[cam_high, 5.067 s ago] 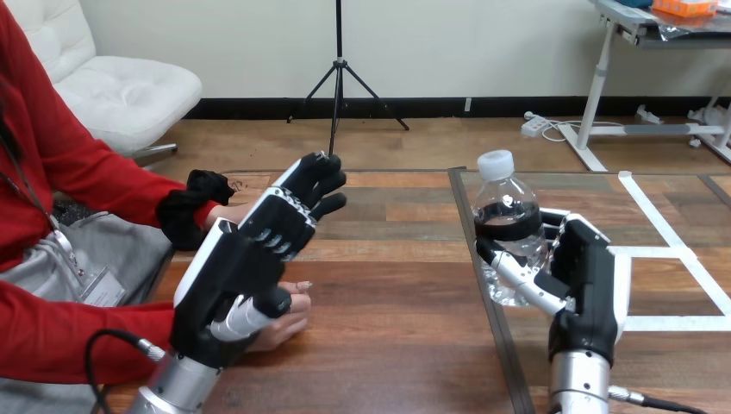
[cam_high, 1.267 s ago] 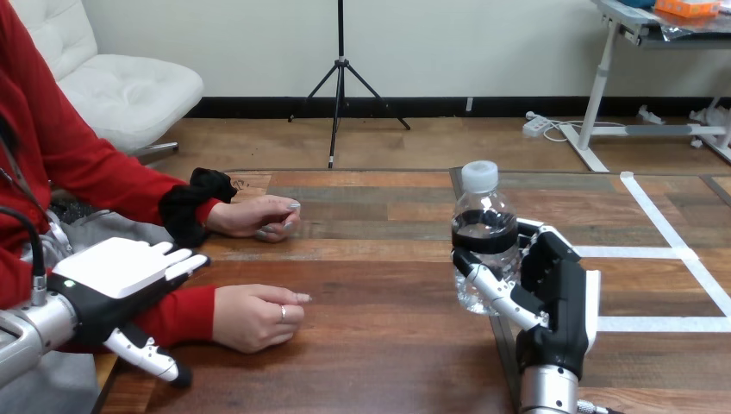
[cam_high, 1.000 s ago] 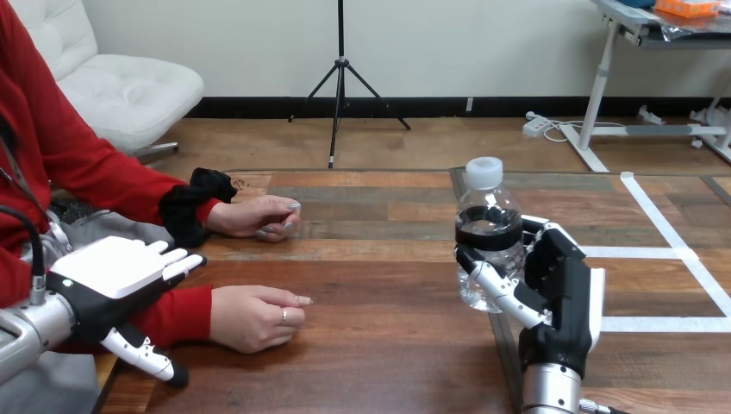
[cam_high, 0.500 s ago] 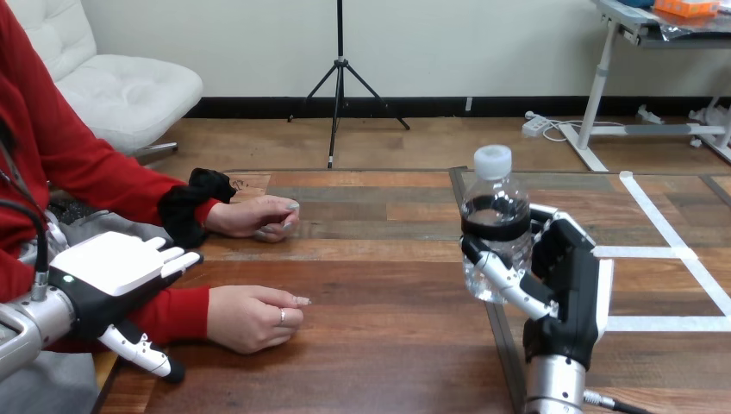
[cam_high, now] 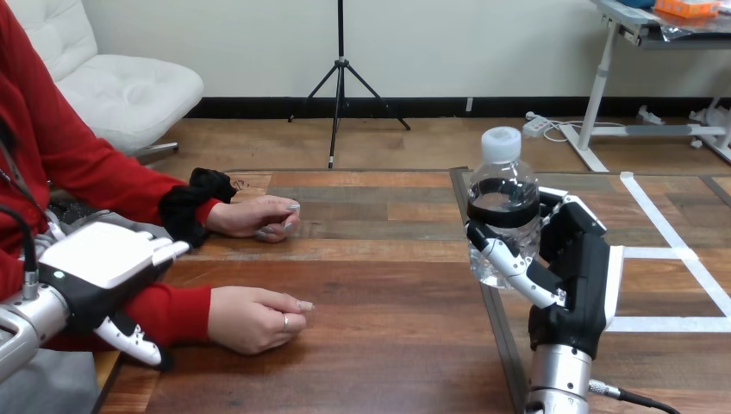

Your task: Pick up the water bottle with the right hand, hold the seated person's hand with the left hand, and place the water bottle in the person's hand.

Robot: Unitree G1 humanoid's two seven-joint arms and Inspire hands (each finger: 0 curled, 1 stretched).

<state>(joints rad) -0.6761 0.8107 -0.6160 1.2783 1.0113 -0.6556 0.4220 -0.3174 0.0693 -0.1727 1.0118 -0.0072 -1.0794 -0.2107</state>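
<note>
My right hand [cam_high: 576, 267] is shut on the water bottle [cam_high: 503, 216], a clear bottle with a white cap and a dark label band, held upright above the table at the right. My left hand [cam_high: 102, 272] hovers at the lower left with its fingers straight, over the red sleeve of the person's near arm. The person's near hand [cam_high: 254, 317] rests palm down on the table, apart from my left hand. The person's far hand [cam_high: 254, 216] lies further back and is empty.
The wooden table [cam_high: 379, 285] has a dark seam running front to back beneath the bottle. White tape lines [cam_high: 664, 250] mark its right part. A black cloth [cam_high: 194, 203] lies by the person's far wrist.
My right hand has carried the bottle to the right and slightly up. My left hand has drawn back a little toward the left. The person's hands have stayed put.
</note>
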